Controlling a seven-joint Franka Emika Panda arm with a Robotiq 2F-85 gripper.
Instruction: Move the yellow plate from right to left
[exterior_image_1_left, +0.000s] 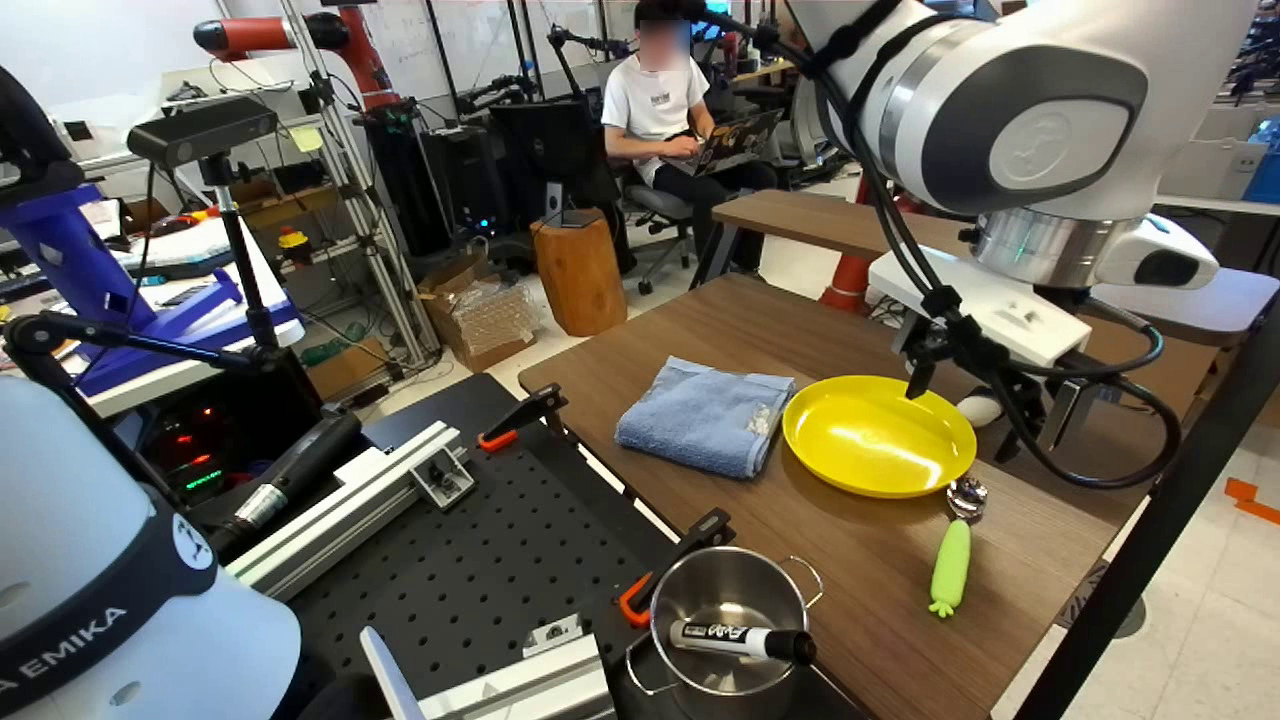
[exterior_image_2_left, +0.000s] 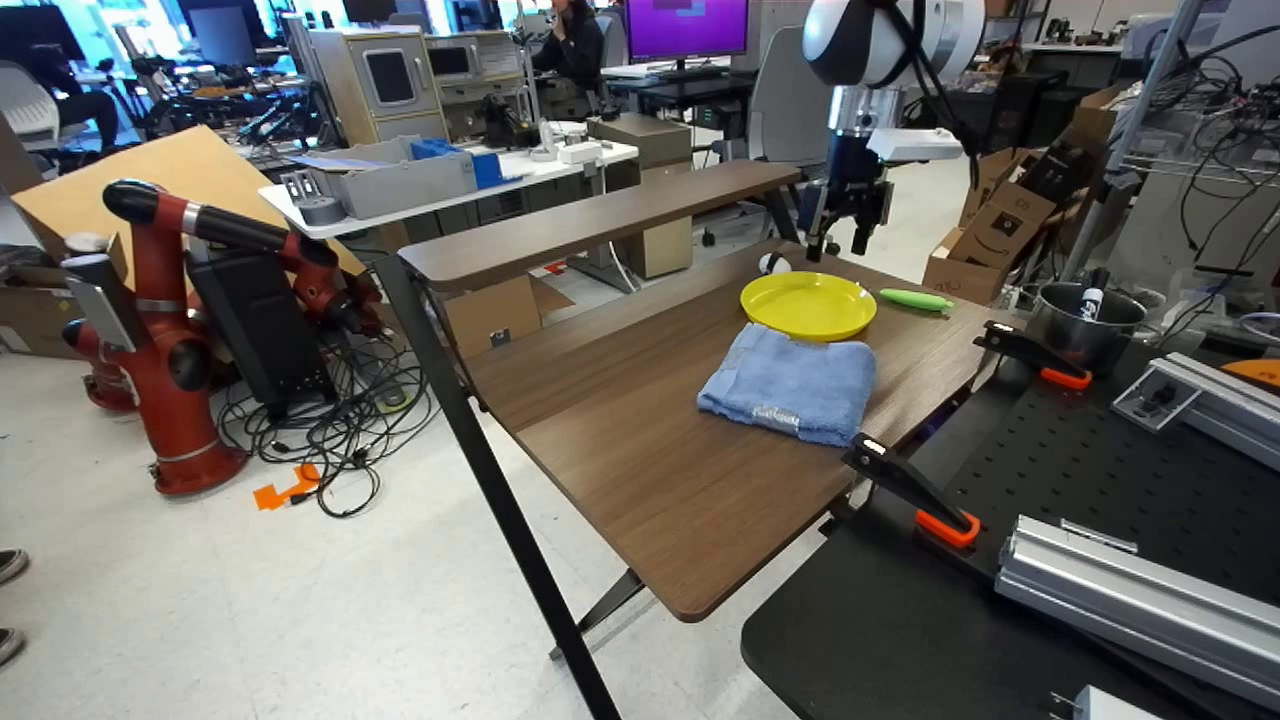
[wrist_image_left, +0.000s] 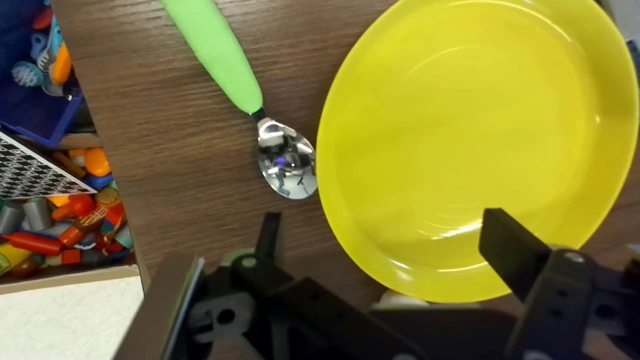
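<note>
Plate (exterior_image_1_left: 880, 437), bright yellow, plain. Folded cloth (exterior_image_2_left: 795, 375), blue w/ whitish label (exterior_image_2_left: 777, 416). Spoon (wrist_image_left: 246, 92), lt. green handle & silver bowl. Tabletop (exterior_image_2_left: 620, 440), brown w/ dk. wood grain. Gripper (wrist_image_left: 382, 215), mostly blk. Arm (exterior_image_1_left: 1030, 100), white w/ dk. grey cover. Clamps (exterior_image_1_left: 706, 534), blk. w/ orange ends. Board (exterior_image_1_left: 440, 570), blk. w/ dotted hole pattern. In an exterior view: near pot (exterior_image_1_left: 710, 582), silver; marker (exterior_image_1_left: 740, 640), white w/ blk. cap & lettering; far-left robot (exterior_image_1_left: 362, 60), red & blk.

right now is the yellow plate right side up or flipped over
Right side up: in both exterior views, the yellow plate shows its shallow hollow facing upward, with the edge raised around it.
</note>
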